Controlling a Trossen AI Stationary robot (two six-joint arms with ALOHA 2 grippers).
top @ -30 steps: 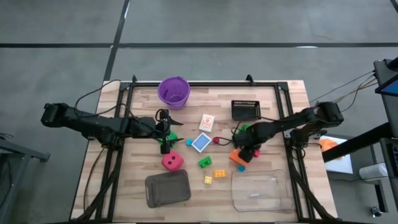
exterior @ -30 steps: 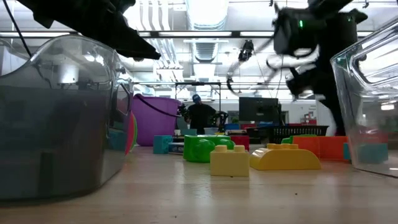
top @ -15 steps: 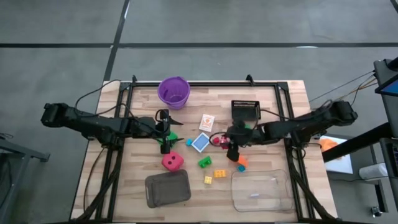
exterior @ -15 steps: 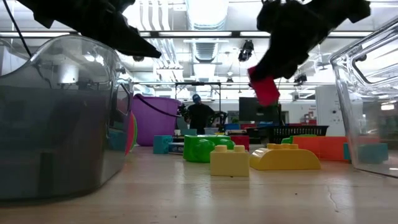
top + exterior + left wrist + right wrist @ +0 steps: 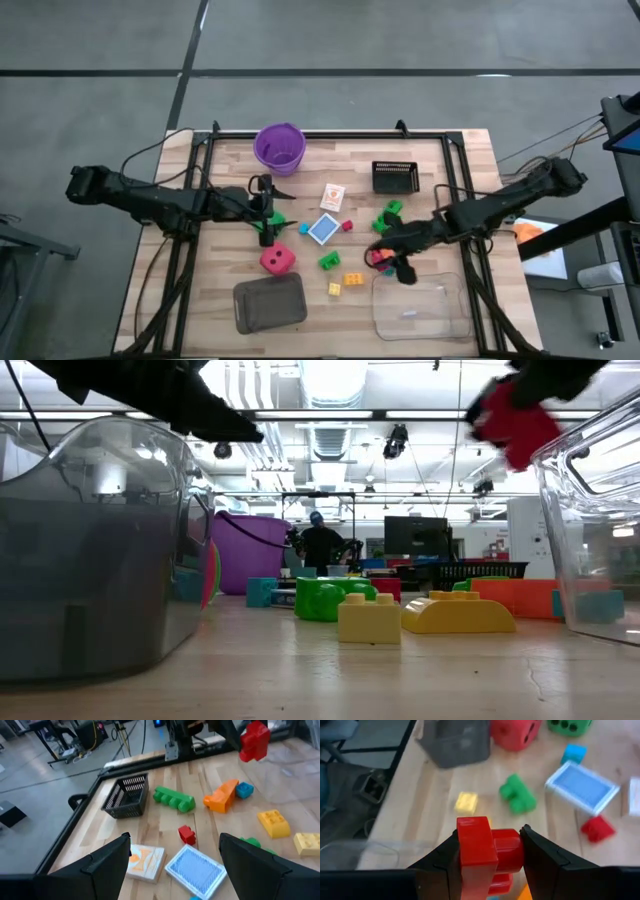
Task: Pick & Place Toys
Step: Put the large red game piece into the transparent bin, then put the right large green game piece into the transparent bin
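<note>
Table: pale wood planks (image 5: 440, 175) on a dark frame, concrete floor all round; toys lie scattered over the middle, trays along the near edge.
Near edge: grey tray (image 5: 268, 303) to the left, clear tray (image 5: 425, 310) to the right, both just inside the table's rim.
Step in hand: carrying; the right end effector (image 5: 490, 851) is clamped on a red brick (image 5: 485, 852) and hangs above the table beside the clear tray's rim on the side toward the toys.
Red brick: lifted clear of the wood, seen high in the low view (image 5: 512, 420) just next to the tray wall.
Next move: judged to be a short carry over the clear tray's rim, then a release inside; the brick needs to clear the wall before the fingers part.
Room to move: little between arm and tray wall; the orange brick (image 5: 222, 797) and small blue brick (image 5: 244, 790) lie close under the right arm.
Middle: yellow bricks (image 5: 352, 279), a green brick (image 5: 328, 261), the red die (image 5: 277, 260), the blue card (image 5: 322, 229) and another picture card (image 5: 332, 197) lie spread with gaps between.
Left end effector: fingers apart and empty (image 5: 172, 865), hovering above the table's left middle, well apart from the right arm.
Far side: black basket (image 5: 394, 176) and purple cup (image 5: 279, 147) stand near the far rim, out of the carry path.
</note>
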